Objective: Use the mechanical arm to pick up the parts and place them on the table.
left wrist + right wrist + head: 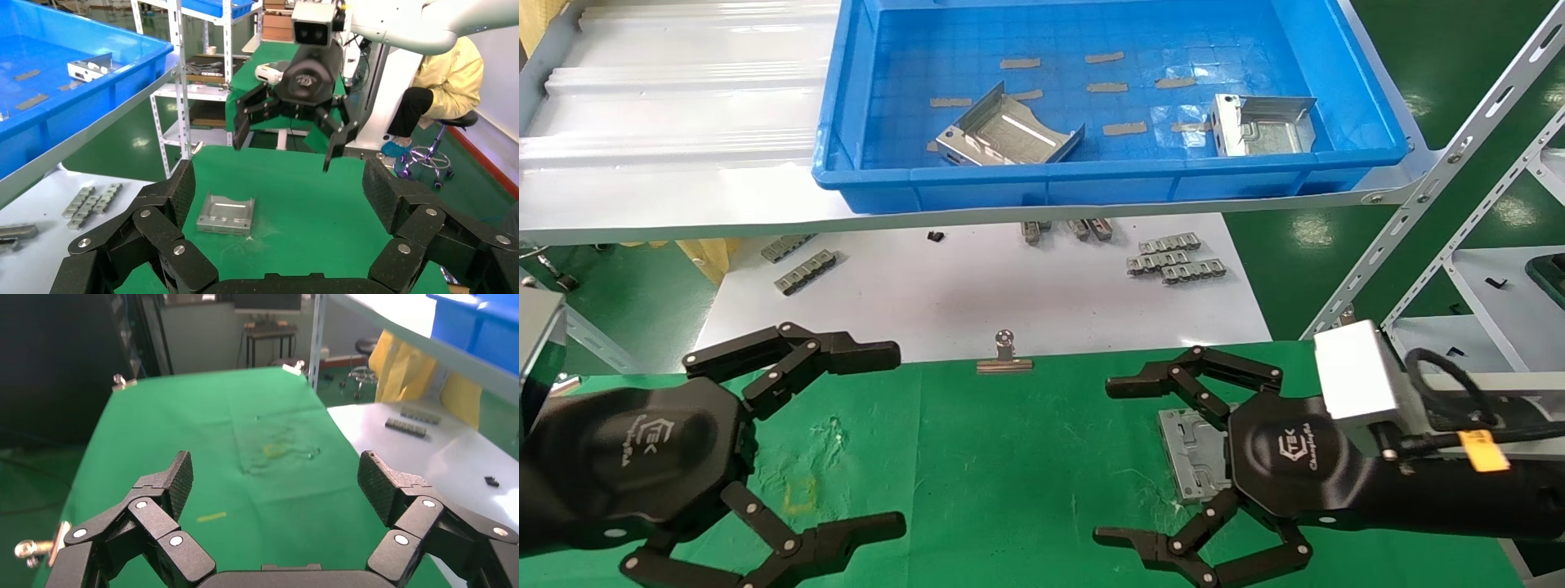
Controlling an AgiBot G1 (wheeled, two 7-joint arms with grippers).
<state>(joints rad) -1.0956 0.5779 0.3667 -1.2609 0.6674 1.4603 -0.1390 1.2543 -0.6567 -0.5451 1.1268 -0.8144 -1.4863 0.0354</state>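
Note:
Two shiny silver parts lie in the blue bin [1091, 184] on the shelf: one near its middle [1009, 135], one at its right [1263, 122]. A third part [1193, 453] lies flat on the green table [1009, 474], partly under my right gripper's palm; it also shows in the left wrist view [225, 214]. My right gripper [1107, 461] is open and empty well above the table, over that part. My left gripper [891, 441] is open and empty over the table's left. In the left wrist view my left gripper [278, 190] faces the right gripper [294, 116].
A white board [977, 286] behind the table carries grey toothed strips [1173, 257]. A silver binder clip [1005, 359] sits on the table's far edge. A slotted metal rack [1442, 188] stands at the right. A yellow square outline [801, 494] marks the cloth.

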